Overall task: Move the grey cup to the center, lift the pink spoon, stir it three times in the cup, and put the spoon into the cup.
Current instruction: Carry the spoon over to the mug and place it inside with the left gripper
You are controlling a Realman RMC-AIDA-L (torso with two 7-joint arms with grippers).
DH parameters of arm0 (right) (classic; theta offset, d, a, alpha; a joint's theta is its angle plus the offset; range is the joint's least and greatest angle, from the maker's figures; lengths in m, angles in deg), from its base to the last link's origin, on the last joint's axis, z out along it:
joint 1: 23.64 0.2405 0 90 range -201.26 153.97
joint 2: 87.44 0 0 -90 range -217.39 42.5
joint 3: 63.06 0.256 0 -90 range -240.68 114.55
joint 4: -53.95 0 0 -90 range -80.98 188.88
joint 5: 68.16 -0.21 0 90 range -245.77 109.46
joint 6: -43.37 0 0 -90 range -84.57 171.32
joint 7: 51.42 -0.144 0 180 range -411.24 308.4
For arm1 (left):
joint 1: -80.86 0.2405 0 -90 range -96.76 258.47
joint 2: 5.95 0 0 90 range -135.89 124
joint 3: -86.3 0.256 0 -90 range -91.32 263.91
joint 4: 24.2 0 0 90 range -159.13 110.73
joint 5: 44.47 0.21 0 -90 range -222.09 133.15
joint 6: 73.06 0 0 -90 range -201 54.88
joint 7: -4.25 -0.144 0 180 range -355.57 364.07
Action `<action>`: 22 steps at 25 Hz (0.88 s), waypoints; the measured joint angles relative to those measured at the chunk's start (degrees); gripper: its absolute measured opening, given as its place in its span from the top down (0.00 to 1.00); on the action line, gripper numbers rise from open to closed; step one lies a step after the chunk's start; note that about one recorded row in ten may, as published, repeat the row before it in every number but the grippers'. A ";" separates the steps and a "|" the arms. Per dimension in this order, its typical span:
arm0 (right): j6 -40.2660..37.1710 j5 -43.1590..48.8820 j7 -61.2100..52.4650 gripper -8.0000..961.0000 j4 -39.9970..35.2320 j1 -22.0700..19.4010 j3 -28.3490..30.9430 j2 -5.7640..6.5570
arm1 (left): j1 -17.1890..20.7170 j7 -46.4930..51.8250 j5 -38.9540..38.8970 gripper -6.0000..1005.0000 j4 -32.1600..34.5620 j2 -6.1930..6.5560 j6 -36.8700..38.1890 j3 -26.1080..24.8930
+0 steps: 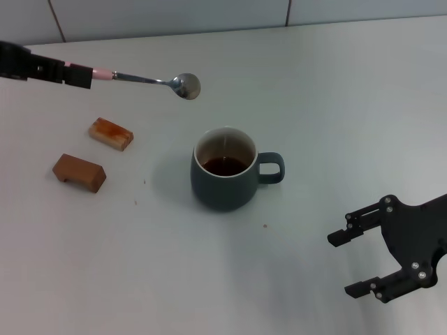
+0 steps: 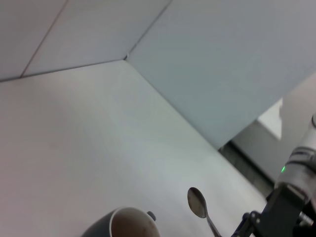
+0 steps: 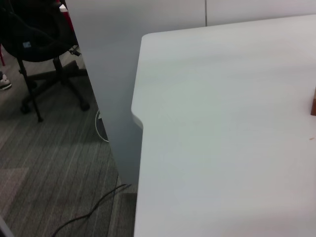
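The table [image 1: 335, 84] is noted as the work surface. The cup [image 1: 223, 178] stands upright near its middle, handle turned toward the robot's right, dark liquid visible inside.

The right gripper [image 1: 363, 262] hangs low near the table at the robot's right, well apart from the cup, its fingers spread and empty; it is judged idle.

The left gripper [image 1: 70, 73] is at the far left and pinches the pink handle of the spoon [image 1: 150, 80].

The spoon is held raised and roughly level, its long axis running from the gripper toward the right, bowl end leading. The bowl lies beyond the cup's far rim and slightly to the left. Stirring is judged not yet begun. For entry, the bowl must be brought nearer and over the mouth, then tipped downward.

Two brown blocks [image 1: 94, 153] lie left of the cup, apart from it.
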 joint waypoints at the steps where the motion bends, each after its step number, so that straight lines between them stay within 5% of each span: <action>1: 0.00 0.00 0.00 0.28 0.00 0.00 0.00 0.00 | 0.00 0.00 0.00 0.86 0.00 0.00 0.00 0.00; 6: -0.09 0.03 -0.29 0.28 -0.08 -0.12 0.11 0.20 | -2.13 0.10 0.22 0.86 4.59 0.04 0.11 5.05; 11: -0.14 0.03 -0.70 0.28 -0.43 -0.35 0.21 0.24 | -4.77 0.05 3.26 0.86 7.73 -1.40 0.09 9.40; 22: -0.04 0.03 -0.79 0.28 -0.45 -0.85 0.35 0.21 | -12.86 0.82 18.12 0.86 13.93 -7.87 0.03 13.97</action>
